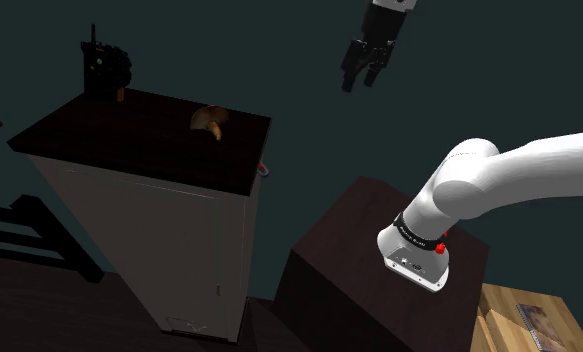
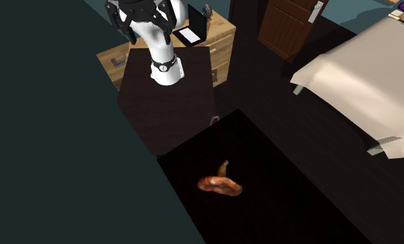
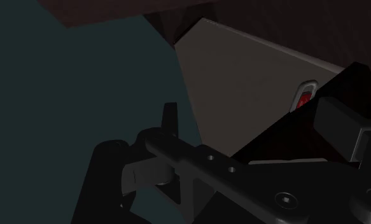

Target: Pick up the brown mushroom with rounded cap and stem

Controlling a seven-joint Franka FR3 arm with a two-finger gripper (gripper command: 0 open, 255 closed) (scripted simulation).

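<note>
Mushroom lying on cabinet top; pincer open, empty, well apart.

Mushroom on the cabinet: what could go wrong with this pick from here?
1. The mushroom lies on its side with a rounded cap; a glancing finger could roll it across the cabinet top.
2. The open end effector hangs high beside the wall, off the cabinet top; the approach might brush the wall or the top's edge.
</note>
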